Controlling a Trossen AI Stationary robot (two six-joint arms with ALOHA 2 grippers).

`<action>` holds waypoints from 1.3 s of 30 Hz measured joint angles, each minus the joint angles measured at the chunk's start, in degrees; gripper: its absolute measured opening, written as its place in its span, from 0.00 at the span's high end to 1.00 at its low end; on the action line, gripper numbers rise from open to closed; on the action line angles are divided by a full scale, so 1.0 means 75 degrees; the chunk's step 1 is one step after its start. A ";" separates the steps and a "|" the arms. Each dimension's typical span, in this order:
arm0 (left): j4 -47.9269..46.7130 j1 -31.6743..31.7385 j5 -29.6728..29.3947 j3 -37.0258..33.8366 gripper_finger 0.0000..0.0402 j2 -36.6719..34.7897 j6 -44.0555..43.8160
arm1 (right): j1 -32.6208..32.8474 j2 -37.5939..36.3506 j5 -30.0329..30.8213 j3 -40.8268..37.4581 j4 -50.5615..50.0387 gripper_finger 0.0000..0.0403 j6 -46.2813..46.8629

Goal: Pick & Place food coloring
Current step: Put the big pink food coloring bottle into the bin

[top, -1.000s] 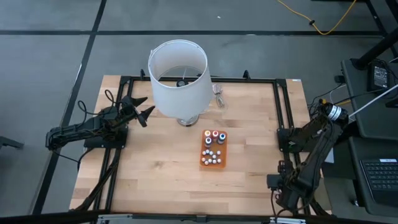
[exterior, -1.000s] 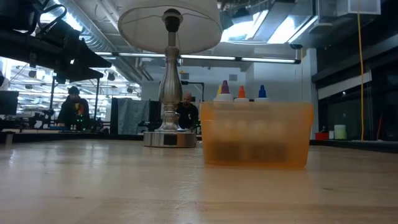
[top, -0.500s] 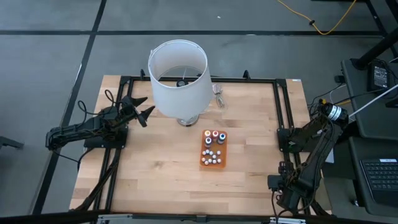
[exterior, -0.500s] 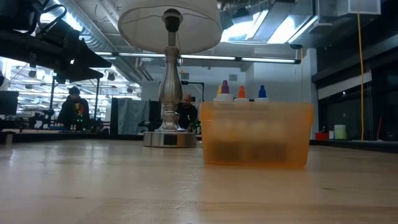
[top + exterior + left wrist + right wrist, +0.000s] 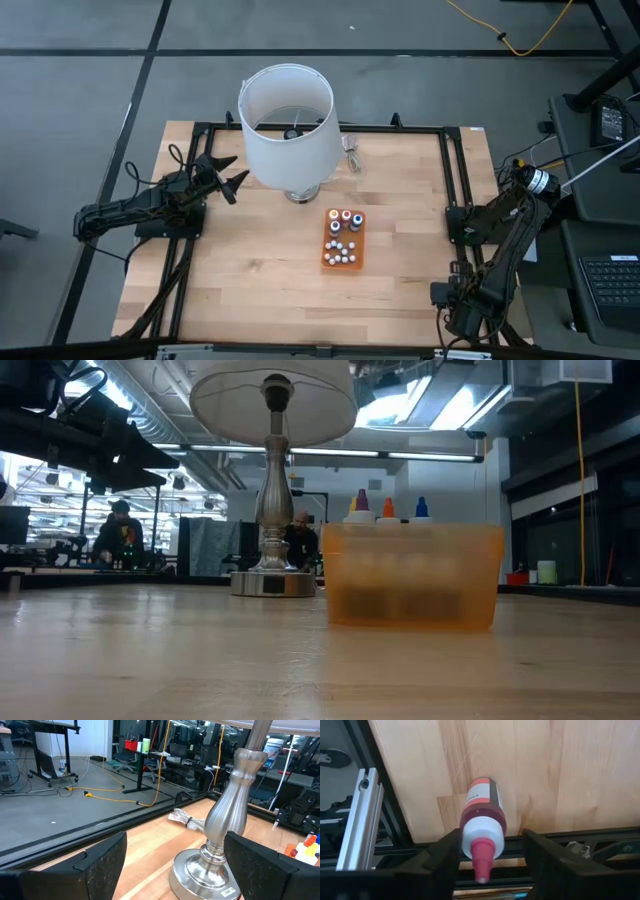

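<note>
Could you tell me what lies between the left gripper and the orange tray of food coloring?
In the high view, only bare table lies between the left gripper and the tray; the lamp base sits just beside that line.

A robotics lab or workshop: a wooden desk framed in black aluminium rails, bare concrete floor with a yellow cable, exposed ceiling ducts, and people at distant workstations
</note>
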 joint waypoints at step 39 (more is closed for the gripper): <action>0.0000 0.0000 0.0000 -0.0001 0.20 0.0002 0.0000 | -0.2942 0.1564 -0.0240 0.3204 -0.2273 0.72 -0.3215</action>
